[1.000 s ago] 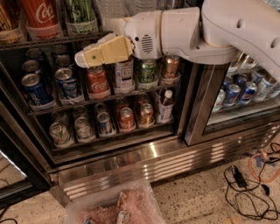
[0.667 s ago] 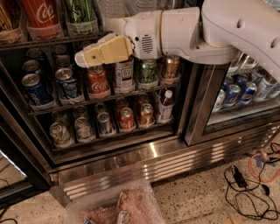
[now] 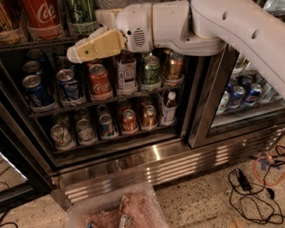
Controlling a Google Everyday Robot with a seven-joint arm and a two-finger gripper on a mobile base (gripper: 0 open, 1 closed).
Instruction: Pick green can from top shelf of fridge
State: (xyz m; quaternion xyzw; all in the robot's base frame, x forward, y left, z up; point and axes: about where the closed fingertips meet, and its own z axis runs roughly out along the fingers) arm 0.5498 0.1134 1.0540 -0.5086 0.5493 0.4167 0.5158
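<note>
**Green can:** tall, on the top shelf of the fridge, just beside a red cola can.
**Handling:** probably thin-walled, smooth and slippery, and easily dented, so grasp it mid-body. The gripper hangs just below the shelf edge, fingers wide open and empty. The red can and the shelf edge crowd the approach.

Speckled floor, black cables, clear plastic bin
</note>
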